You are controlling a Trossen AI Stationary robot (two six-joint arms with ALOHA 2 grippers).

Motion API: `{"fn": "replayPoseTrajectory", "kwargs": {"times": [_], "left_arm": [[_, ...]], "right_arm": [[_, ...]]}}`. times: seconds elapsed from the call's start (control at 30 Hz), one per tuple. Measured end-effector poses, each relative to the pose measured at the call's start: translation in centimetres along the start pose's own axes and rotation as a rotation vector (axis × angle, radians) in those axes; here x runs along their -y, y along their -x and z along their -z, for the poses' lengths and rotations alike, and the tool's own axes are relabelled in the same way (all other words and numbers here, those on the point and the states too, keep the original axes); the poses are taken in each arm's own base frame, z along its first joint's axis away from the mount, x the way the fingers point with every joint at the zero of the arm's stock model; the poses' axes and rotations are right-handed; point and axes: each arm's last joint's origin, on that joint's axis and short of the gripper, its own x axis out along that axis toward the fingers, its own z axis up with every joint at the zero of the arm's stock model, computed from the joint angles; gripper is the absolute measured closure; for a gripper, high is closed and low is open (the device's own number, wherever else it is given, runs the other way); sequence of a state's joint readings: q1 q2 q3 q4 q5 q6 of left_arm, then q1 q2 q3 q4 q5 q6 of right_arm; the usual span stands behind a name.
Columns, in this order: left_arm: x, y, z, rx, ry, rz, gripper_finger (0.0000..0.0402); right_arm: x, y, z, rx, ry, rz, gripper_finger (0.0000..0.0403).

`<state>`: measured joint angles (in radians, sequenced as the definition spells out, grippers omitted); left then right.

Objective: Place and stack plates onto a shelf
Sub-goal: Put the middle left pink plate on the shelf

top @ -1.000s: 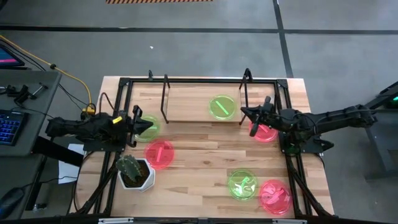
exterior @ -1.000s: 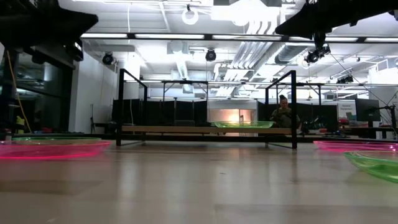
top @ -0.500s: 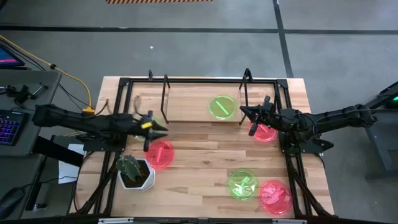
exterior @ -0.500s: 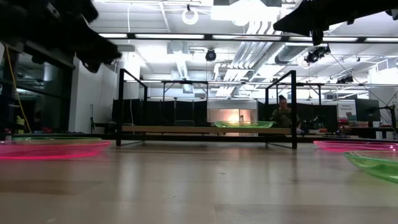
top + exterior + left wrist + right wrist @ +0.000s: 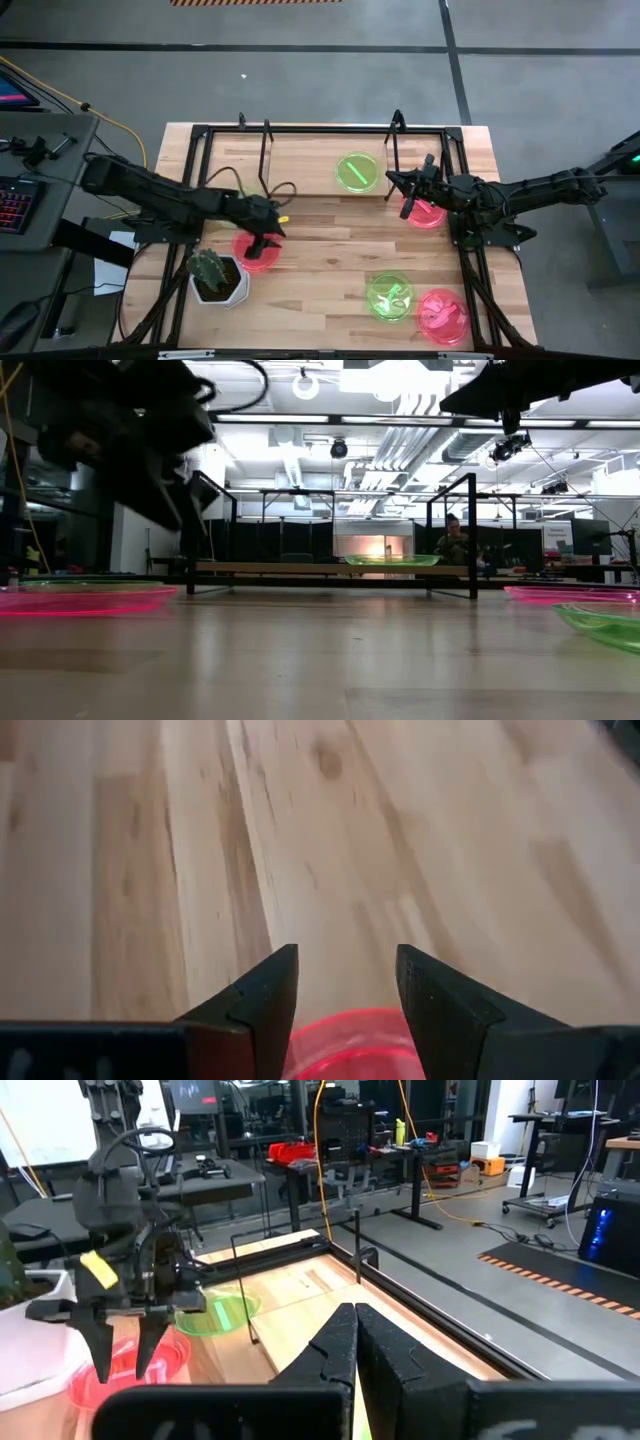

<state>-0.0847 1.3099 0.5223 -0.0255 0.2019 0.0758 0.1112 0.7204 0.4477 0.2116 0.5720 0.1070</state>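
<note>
While the left end effector point(image 5: 264, 241) hovers spread above the pink plate point(image 5: 256, 250) on the bench point(image 5: 320, 250), apparently lined up to grasp it, one green plate point(image 5: 357, 171) lies on the shelf point(image 5: 300, 165), and the right end effector point(image 5: 406, 190), pressed together, waits above another pink plate point(image 5: 426, 213).

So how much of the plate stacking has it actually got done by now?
Not much: only one green plate sits on the shelf. The left gripper, open, hangs over a pink plate, apparently next. The right gripper, shut and empty, waits above another pink plate. A green plate and a pink one lie near the table's front edge.
</note>
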Motion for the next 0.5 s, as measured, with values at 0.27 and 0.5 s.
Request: {"fn": "replayPoseTrajectory", "kwargs": {"times": [0.27, 0.5], "left_arm": [[-0.3, -2.2, -0.9, -0.192, -0.148, 0.037, 0.0242], [-0.4, -2.9, -1.8, -0.352, -0.307, 0.028, 0.0243]], "right_arm": [[0.0, 0.0, 0.2, -0.018, 0.012, 0.002, 0.0402], [0.0, 0.0, 0.3, -0.028, -0.003, 0.003, 0.0402]]}}
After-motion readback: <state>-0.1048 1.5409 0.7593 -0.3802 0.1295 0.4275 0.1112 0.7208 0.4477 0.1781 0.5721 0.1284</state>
